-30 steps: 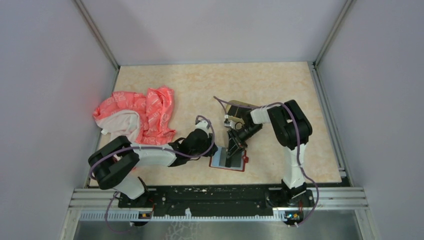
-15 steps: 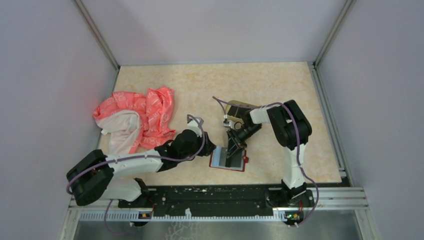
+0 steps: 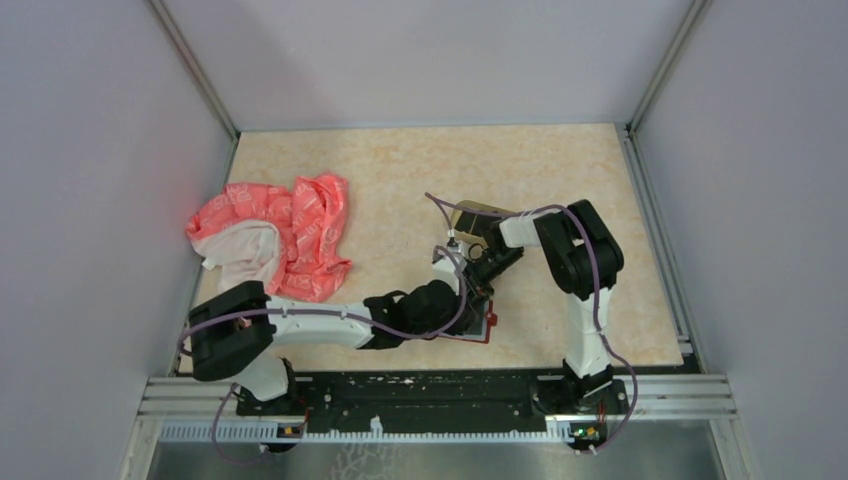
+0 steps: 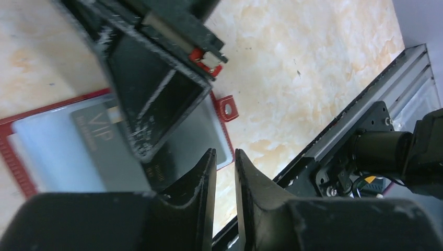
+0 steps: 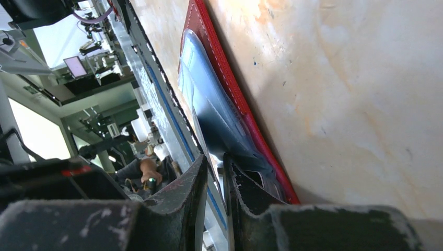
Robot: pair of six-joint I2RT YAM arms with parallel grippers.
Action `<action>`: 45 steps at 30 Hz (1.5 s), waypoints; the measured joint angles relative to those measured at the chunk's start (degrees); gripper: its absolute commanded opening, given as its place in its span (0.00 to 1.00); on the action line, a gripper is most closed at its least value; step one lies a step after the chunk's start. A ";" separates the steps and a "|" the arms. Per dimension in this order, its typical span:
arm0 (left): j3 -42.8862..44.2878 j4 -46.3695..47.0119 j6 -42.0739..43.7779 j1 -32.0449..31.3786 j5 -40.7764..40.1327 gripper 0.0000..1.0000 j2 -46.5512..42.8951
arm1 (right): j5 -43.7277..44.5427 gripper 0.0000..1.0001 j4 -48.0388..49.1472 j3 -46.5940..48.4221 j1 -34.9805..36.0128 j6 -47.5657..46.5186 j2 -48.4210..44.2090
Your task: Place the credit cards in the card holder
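A marbled tan table (image 3: 560, 170) is filling the walled work cell, with a crumpled pink cloth (image 3: 290, 230) lying at its left. The left arm (image 3: 320, 322) is stretching low across the near edge toward the centre, meeting the right arm (image 3: 575, 250), which is bending down from the other side. A rectangular tan tray (image 3: 478, 212) is sitting just behind the right wrist. The red card holder (image 4: 10, 157) is lying open and flat on the table near the front edge, its clear pockets facing up. The right gripper (image 5: 214, 156) is holding its jaws slightly apart around a thin edge at the holder's pocket. The left gripper (image 4: 224, 152) is hovering just beside the holder's snap tab (image 4: 228, 109), its jaws standing narrowly apart with nothing between them.
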 measured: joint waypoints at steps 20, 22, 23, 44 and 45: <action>10.86 -10.19 -1.44 -2.49 -9.03 0.30 13.42 | 0.00 0.22 -0.02 0.15 0.00 0.00 0.00; 10.84 -10.49 -1.64 -2.58 -9.75 0.30 13.42 | 0.13 0.24 0.00 0.44 0.02 0.00 0.00; 10.84 -10.75 -1.90 -2.58 -10.14 0.31 13.40 | 0.22 0.26 0.02 0.61 0.00 -0.02 -0.02; 5.57 -10.82 -1.64 -2.67 -11.21 0.32 8.61 | 1.40 0.34 0.46 1.88 0.02 -0.94 -1.01; 4.09 -8.96 -0.50 -2.67 -9.86 0.32 7.19 | 1.42 0.34 0.46 1.88 0.02 -0.96 -0.98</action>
